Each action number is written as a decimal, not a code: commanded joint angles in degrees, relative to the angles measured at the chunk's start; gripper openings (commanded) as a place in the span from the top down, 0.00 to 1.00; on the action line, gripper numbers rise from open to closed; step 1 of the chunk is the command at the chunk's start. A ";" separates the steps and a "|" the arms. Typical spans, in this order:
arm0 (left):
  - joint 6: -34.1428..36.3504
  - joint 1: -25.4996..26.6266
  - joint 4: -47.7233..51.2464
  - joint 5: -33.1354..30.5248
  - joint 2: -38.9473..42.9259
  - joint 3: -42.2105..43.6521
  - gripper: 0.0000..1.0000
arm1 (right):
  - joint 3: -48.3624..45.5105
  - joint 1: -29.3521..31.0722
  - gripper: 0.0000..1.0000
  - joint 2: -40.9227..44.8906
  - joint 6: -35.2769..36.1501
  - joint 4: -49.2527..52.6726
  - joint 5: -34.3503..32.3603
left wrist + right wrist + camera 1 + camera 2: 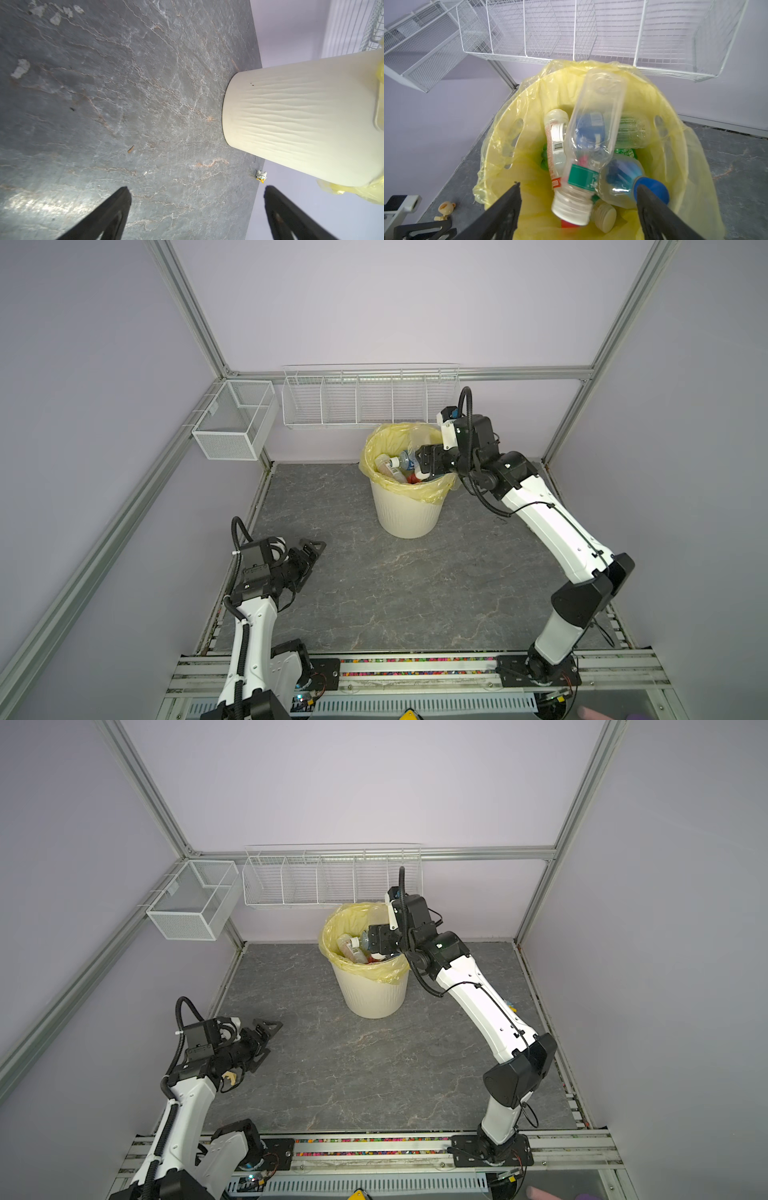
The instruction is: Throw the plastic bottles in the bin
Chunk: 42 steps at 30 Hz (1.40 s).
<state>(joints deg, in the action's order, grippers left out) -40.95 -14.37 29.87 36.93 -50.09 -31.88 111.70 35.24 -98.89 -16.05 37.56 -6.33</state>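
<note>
The bin (407,514) (374,994) is a cream ribbed bucket with a yellow bag, standing at the back of the table; several plastic bottles (392,464) (353,946) lie inside it. My right gripper (422,462) (374,940) (577,184) is open just over the bin's mouth. In the right wrist view a clear bottle (591,128) with a green label and a blurred white cap sits between the spread jaws, touching neither, above the other bottles. My left gripper (309,566) (266,1046) (196,188) stands open and empty low at the table's left, facing the bin (301,124).
White wire baskets (370,398) (232,423) hang on the back wall behind the bin. A small toy figure (261,176) lies by the table's edge near the bin, and another toy figure (445,208) lies by the left arm.
</note>
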 commanded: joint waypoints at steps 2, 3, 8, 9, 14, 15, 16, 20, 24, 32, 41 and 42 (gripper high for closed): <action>0.03 -0.39 0.27 -0.17 0.70 -0.40 0.00 | -5.74 0.21 0.12 10.37 0.23 -3.46 3.34; 0.16 -0.39 0.06 -0.36 0.54 -0.43 0.00 | -7.56 0.26 0.12 12.06 0.00 -3.83 2.90; 0.60 -0.39 -0.19 -1.36 -0.39 -0.89 0.00 | -16.24 -0.52 0.12 19.50 -0.59 -6.38 0.44; 0.76 -0.39 -0.24 -1.55 -0.53 -0.99 0.00 | -17.36 -0.84 0.12 20.38 -0.83 -6.37 0.11; 0.57 -0.39 -0.62 -2.37 -1.09 -1.60 0.00 | -22.20 -2.15 0.12 24.39 -1.21 -5.25 -0.56; 0.60 -0.39 -0.85 -2.45 -1.11 -1.76 0.00 | -23.40 -2.65 0.12 25.06 -1.25 -4.96 -0.72; 0.65 -0.39 -1.02 -2.60 -1.15 -1.91 0.00 | -24.51 -3.02 0.12 25.76 -1.21 -4.72 -0.95; 1.38 -0.39 -0.30 -3.99 -1.68 -3.47 0.00 | -28.88 -5.41 0.12 27.88 -1.94 -3.57 -3.11; 4.31 0.14 3.39 -9.16 -3.07 -6.82 0.00 | -35.18 -9.42 0.12 30.35 -1.97 -5.25 -2.79; 7.53 7.78 6.17 -22.03 -5.72 -12.74 0.00 | -51.13 -18.09 0.11 36.24 -1.30 -16.76 1.71; 11.33 10.19 1.89 -34.11 -8.58 -15.78 0.00 | -65.33 -22.74 0.11 41.77 -0.57 -28.30 0.88; 11.43 11.33 0.58 -36.10 -8.61 -15.53 0.00 | -66.78 -22.99 0.11 42.48 0.19 -29.70 -0.07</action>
<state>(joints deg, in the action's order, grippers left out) -31.55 -4.45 33.26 6.92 -58.67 -46.48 48.16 13.06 -59.05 -17.45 15.46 -5.17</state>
